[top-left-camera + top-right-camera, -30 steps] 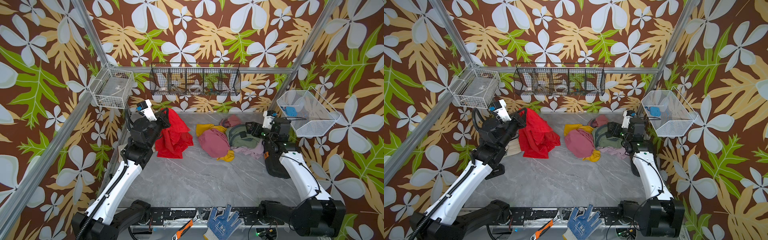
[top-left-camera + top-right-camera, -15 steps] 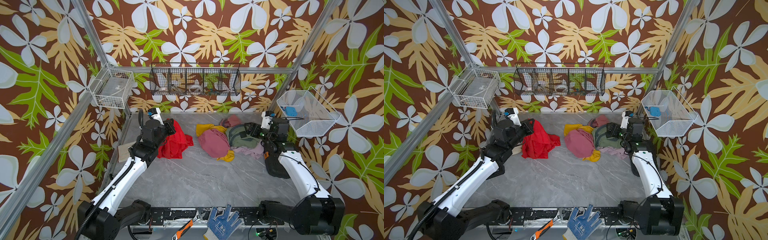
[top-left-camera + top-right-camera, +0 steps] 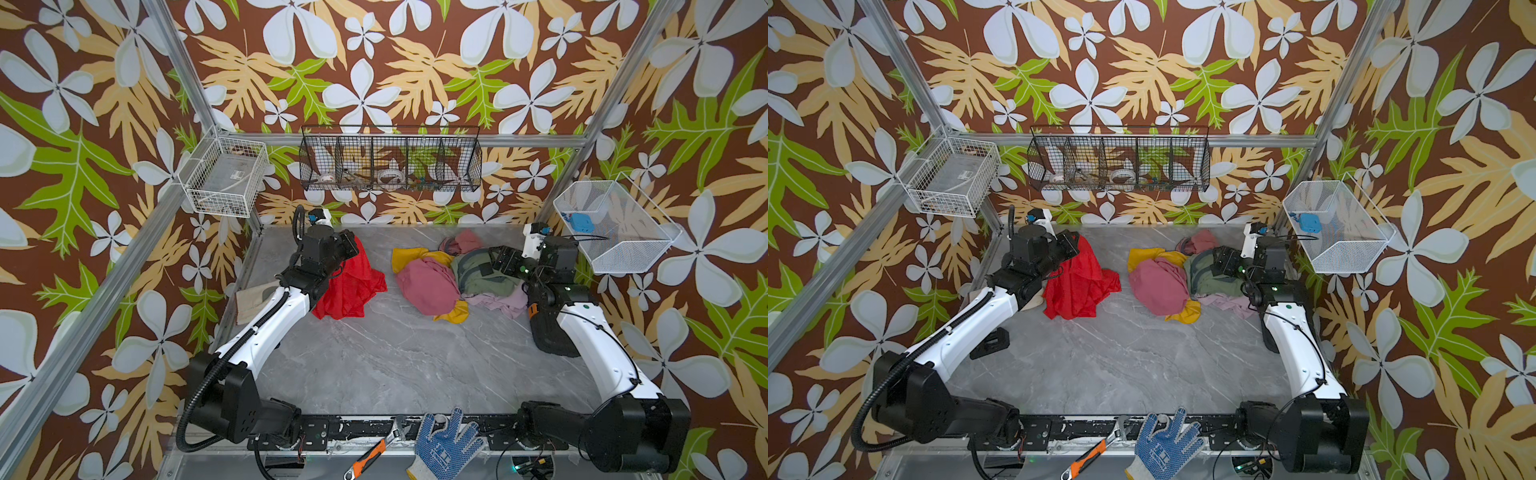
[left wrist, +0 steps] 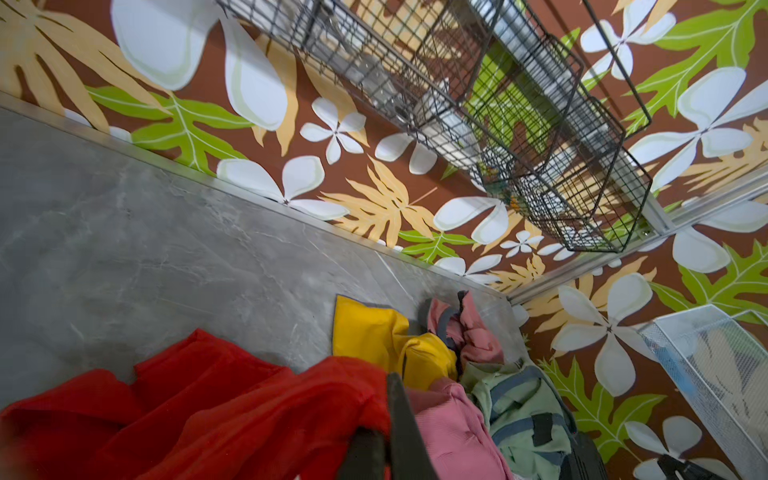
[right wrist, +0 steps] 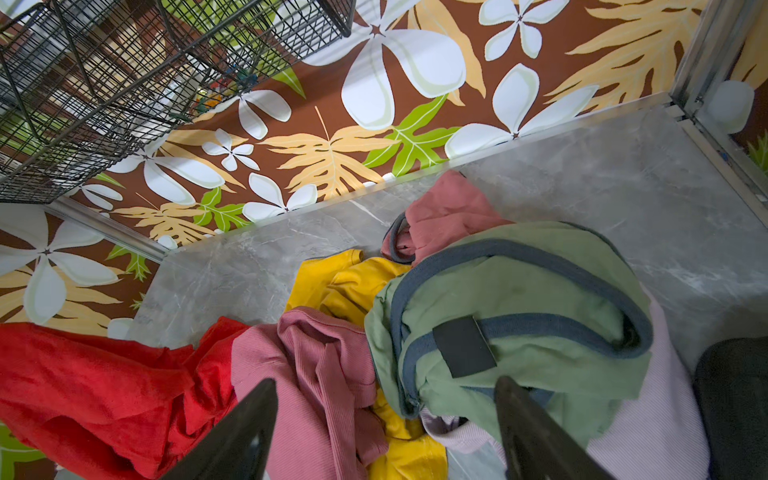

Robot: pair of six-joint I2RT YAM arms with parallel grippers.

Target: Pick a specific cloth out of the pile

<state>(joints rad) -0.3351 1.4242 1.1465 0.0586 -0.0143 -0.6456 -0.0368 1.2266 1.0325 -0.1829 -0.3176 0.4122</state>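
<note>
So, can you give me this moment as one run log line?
left gripper: shut on red cloth | right gripper: open over pile | red cloth: bottom on table, apart from pile

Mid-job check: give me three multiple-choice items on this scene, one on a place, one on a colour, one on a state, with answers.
1. The red cloth lies:
A) left of the pile
B) on top of it
C) in a basket

2. The cloth nearest the right pincer is:
A) yellow
B) green
C) red

3. The left pincer is:
A) open above the table
B) shut on the red cloth
C) shut on nothing

Answers:
1 A: both top views show it at the left, off the heap.
2 B: the green cloth lies right at that pincer.
3 B: the cloth hangs from its closed fingers.
</note>
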